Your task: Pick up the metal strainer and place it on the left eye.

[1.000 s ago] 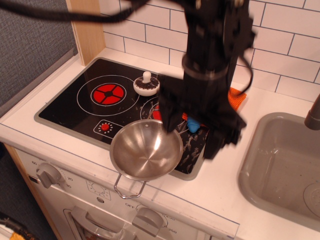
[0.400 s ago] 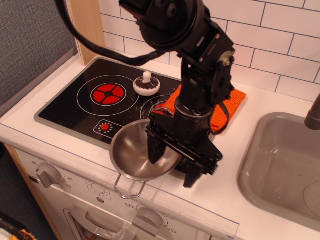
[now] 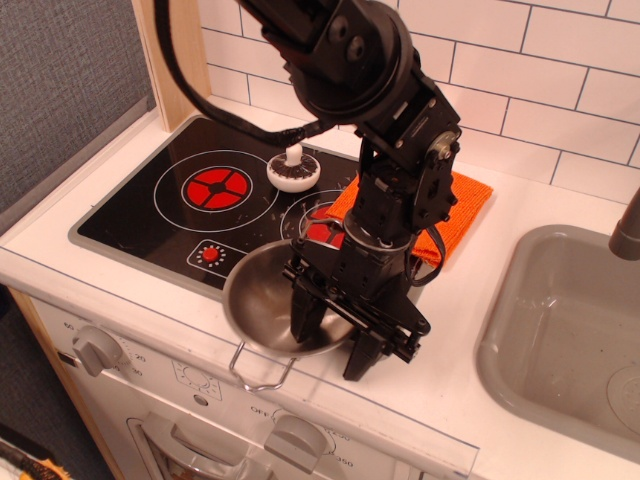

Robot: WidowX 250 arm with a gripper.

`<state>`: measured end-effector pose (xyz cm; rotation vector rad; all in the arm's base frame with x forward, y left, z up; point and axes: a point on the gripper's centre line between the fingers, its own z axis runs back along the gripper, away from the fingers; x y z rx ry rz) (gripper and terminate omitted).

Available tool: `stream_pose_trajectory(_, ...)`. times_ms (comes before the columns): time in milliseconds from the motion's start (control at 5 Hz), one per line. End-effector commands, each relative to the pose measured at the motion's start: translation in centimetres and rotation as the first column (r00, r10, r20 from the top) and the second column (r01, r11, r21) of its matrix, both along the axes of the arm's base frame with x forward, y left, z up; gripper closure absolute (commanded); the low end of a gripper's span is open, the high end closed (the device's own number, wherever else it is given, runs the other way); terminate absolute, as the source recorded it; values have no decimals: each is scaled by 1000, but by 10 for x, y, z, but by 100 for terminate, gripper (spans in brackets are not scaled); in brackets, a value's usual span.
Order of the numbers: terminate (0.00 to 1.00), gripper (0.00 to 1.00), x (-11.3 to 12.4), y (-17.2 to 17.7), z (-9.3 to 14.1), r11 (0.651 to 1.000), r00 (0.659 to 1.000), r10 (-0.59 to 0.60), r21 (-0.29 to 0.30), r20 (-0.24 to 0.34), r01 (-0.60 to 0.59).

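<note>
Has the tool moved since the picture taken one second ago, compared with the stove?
Yes. The tool came down and toward the stove's front edge; its fingers now straddle the right rim of the metal strainer, one inside the bowl, one outside.

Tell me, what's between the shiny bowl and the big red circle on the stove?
Mostly bare black stovetop, plus a tiny red dot symbol near the metal strainer. Nothing stands before the left eye in this camera view.
</note>
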<state>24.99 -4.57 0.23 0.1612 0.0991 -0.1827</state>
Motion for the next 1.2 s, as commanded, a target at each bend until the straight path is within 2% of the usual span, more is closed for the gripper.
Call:
stream_pose_trajectory(0,0,100,2,-7,26,998,995,-54,-19,87,56)
stream_pose_trajectory(200,0,100,6,0,61,998,984,-53,-31,171,59)
stream_pose_trajectory(400,0,100,14,21,90,999,974,8,-52,228,4)
stream_pose_trajectory(600,0,100,27,55,109,994,957,102,-67,273,-87)
stream_pose_trajectory(800,0,100,55,99,112,976,935,216,-54,283,-209)
stream_pose_trajectory(1000,0,100,86,135,93,950,918,308,-23,250,-312)
